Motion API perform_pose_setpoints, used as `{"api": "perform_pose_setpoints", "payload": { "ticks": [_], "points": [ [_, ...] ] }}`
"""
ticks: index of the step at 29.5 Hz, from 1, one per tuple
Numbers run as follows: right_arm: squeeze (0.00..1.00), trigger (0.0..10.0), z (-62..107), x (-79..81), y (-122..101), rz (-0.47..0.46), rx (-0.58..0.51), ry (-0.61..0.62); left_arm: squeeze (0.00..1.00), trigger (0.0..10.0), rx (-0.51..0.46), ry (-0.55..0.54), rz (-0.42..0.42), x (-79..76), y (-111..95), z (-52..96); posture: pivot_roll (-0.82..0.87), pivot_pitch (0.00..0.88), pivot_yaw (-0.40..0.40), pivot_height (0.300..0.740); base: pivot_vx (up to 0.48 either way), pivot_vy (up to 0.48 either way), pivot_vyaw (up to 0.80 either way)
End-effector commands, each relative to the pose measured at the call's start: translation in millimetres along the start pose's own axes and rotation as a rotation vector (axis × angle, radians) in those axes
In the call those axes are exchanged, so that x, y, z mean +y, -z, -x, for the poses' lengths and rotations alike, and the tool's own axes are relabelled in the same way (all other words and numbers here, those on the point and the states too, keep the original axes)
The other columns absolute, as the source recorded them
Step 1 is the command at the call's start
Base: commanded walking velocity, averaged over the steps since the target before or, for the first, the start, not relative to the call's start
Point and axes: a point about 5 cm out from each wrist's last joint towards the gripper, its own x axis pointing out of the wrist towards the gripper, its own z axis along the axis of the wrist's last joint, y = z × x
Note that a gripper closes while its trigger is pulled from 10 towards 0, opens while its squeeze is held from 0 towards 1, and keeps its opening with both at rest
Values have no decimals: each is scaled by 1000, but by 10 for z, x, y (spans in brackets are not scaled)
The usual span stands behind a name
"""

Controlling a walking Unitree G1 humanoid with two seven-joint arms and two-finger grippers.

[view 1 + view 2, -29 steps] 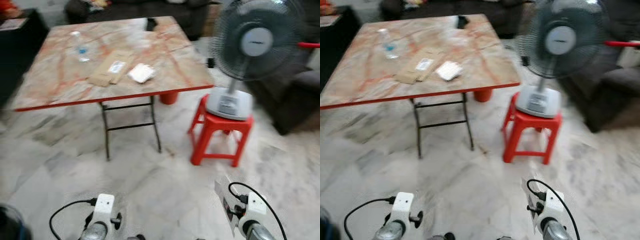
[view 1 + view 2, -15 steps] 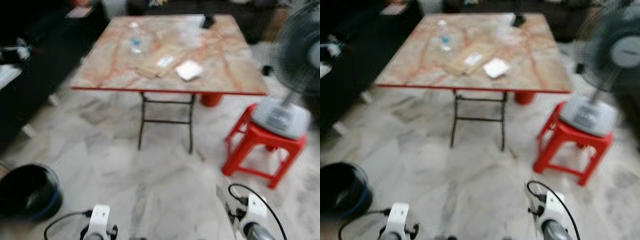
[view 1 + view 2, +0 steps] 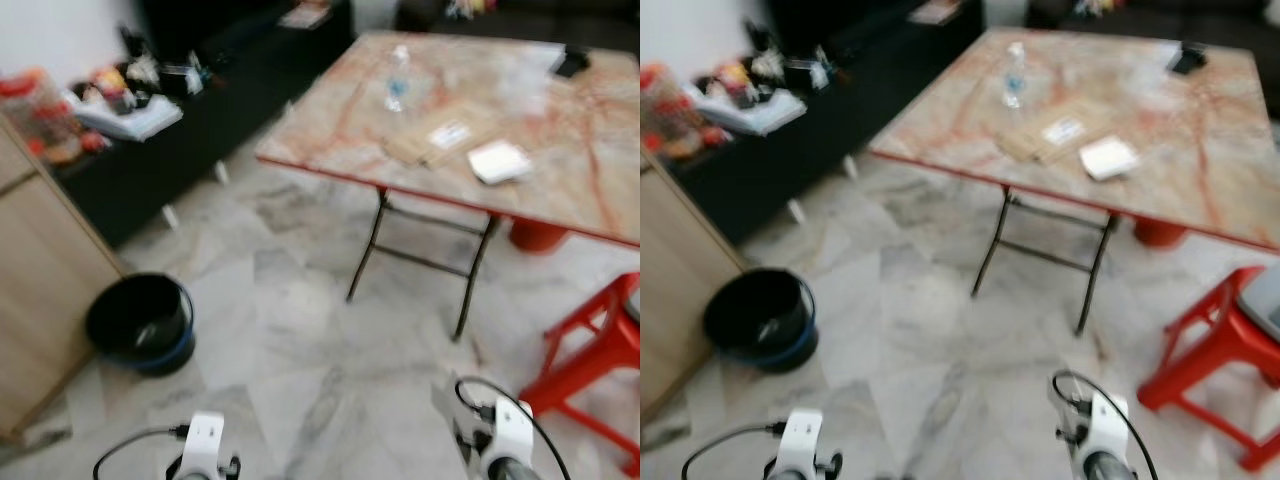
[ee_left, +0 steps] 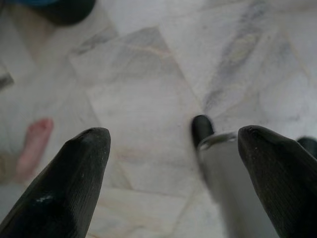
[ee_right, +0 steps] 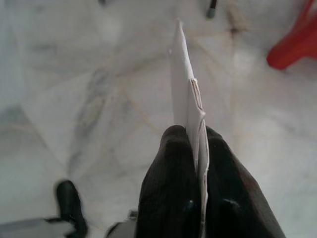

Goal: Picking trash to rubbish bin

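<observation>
My right gripper [image 5: 195,136] is shut on a thin white piece of paper trash [image 5: 185,94], held edge-on above the marble floor. Over bare floor tiles, my left gripper [image 4: 173,144] is open with nothing between its fingers. Both wrists show at the bottom of the left eye view, the left wrist [image 3: 205,445] and the right wrist [image 3: 497,440]. A round black rubbish bin [image 3: 140,320] with a blue band stands on the floor ahead to my left, beside a wooden cabinet [image 3: 40,290].
A folding table [image 3: 560,130] ahead right carries a clear bottle [image 3: 398,80], a brown envelope [image 3: 440,140], a white packet [image 3: 500,162] and a dark item [image 3: 575,62]. A red stool [image 3: 595,365] stands right. A low black unit [image 3: 200,120] runs along the left.
The whole view has swung left: the table and stool slid right, the fan left the picture, and the bin and cabinet came into view. The right gripper still holds the paper.
</observation>
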Motion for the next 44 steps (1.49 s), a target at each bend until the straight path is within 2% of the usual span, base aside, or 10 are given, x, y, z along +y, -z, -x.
{"api": "perform_pose_setpoints", "payload": {
  "ticks": [1, 20, 23, 34, 44],
  "points": [
    [0, 10000, -5, 73, 24, -7, 8, -18, 0, 10000, 52, -22, 8, 61, 134, 29, -87, 93, 24, 740, 0, 0, 800],
    [0, 10000, -1, 85, 54, -23, 16, -26, 0, 10000, 37, -19, 18, 44, 92, 19, -82, 97, 22, 740, 0, 0, 786],
    [0, 10000, -2, 86, 49, -53, 12, -22, 0, 10000, 25, -13, 14, 34, 66, 13, -82, 102, 20, 740, 0, 0, 0],
    [0, 10000, -3, 90, 51, -53, 14, -23, 0, 10000, 27, -14, 27, 12, 78, 16, -87, 118, 18, 740, 0, 0, 0],
    [0, 10000, 4, 89, 80, -42, 19, -25, 0, 10000, 41, -26, 19, 53, 105, 22, -81, 138, 16, 740, 438, 0, 0]
  ]
}}
